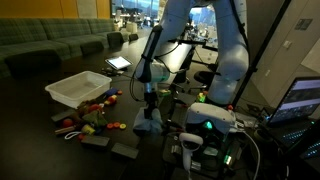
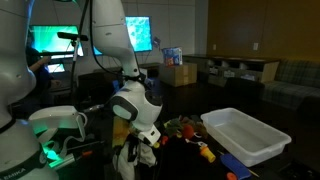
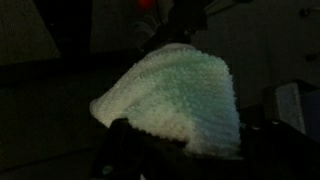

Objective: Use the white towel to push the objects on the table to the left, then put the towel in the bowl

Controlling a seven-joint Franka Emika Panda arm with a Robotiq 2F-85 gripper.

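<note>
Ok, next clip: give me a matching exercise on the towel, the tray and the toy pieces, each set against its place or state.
Things:
1. white towel
2. white tray
3. toy pieces

Places or states:
a. red, orange and yellow, clustered between the tray and the gripper
b. pinched in the shut gripper
c. rectangular, standing empty

Pairs: 1-b, 2-c, 3-a.

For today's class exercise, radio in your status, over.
Pincer shut on white towel. Toy pieces lie between towel and white tray. Tray not yet reached, over.
</note>
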